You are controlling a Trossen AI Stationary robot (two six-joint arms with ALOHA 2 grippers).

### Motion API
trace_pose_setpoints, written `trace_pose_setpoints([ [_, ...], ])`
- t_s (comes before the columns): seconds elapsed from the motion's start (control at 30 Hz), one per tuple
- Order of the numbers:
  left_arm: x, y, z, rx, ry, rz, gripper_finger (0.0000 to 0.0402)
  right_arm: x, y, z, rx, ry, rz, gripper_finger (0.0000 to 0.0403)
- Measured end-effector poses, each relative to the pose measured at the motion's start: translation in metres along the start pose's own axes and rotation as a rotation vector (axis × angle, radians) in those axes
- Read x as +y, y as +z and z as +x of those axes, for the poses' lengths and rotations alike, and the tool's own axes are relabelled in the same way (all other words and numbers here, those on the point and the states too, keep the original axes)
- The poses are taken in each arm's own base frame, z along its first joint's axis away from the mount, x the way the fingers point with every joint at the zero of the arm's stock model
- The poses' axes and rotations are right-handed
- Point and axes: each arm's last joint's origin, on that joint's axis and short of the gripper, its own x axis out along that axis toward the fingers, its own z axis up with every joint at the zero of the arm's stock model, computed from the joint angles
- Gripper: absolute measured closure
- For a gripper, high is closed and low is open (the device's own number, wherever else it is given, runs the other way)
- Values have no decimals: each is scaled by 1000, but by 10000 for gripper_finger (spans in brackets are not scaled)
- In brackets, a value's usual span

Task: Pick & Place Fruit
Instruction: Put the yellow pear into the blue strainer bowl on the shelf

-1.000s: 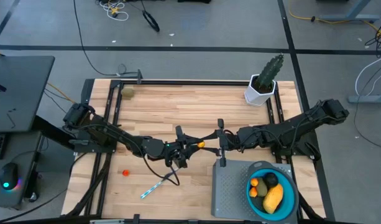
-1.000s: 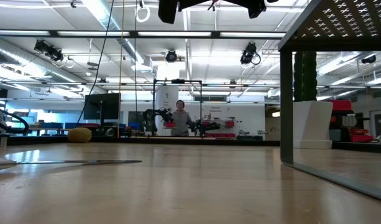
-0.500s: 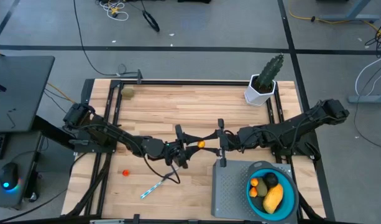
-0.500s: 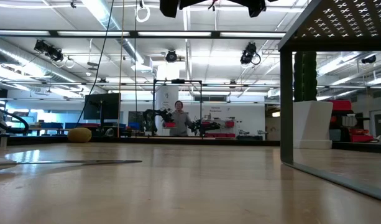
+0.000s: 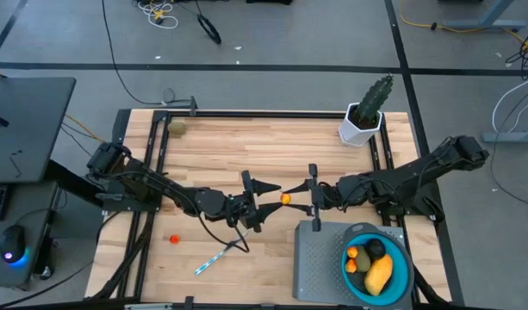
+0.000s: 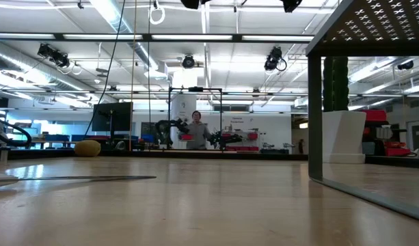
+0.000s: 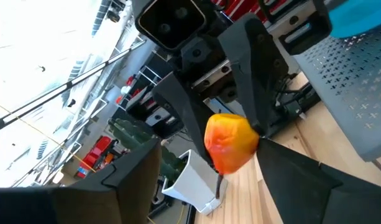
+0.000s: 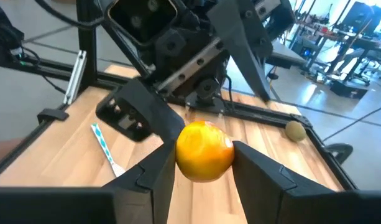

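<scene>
Moved: right hand (image 5: 305,197) has shifted a little toward its own side of the surface since a second ago, taking the orange fruit (image 5: 285,199) with it; left hand (image 5: 262,199) now spread wide.
Right hand: closed on the orange fruit (image 8: 204,151), fingers pinching it from both sides, held up off the surface.
Left hand: fingers wide apart, nothing gripped; its fingertips just beside the fruit (image 7: 230,142), facing the right hand tip to tip.
Bowl: blue bowl (image 5: 402,269) on the grey perforated stand (image 5: 319,263), in front of and to one side of the right hand; holds the yellow oblong piece (image 5: 379,275), an olive-brown one, a black ball (image 5: 377,249) and small orange ones.
Stick: white-and-blue stick (image 5: 210,260) flat on the surface (image 5: 246,146), near the left hand.
Small red piece: (image 5: 173,238) on the surface, beside the left arm.
Olive piece: (image 5: 177,128) far corner of the surface, well apart from both hands.
Cactus: (image 5: 368,108) white pot, far edge, beyond the right arm.
</scene>
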Motion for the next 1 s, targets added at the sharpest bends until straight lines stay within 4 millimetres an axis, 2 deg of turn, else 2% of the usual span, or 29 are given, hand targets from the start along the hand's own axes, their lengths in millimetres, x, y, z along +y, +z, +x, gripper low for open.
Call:
trace_pose_setpoints([
  [0.2,-1,2,-2,7,7,-13,118,-5,5,-14,10,1,-2,247],
  [0.3,1,6,-5,27,77,-94,118,-9,7,-24,21,8,-6,247],
  [0.53,6,20,-18,107,276,-281,118,-13,14,-64,10,288,-35,247],
  [0.73,15,25,-27,185,411,-377,118,-4,19,-109,-100,624,-205,247],
  [0.9,28,22,-28,233,525,-578,118,5,19,-129,-75,649,-174,247],
  [1.0,27,21,-27,208,504,-644,118,13,12,-134,18,666,-159,247],
])
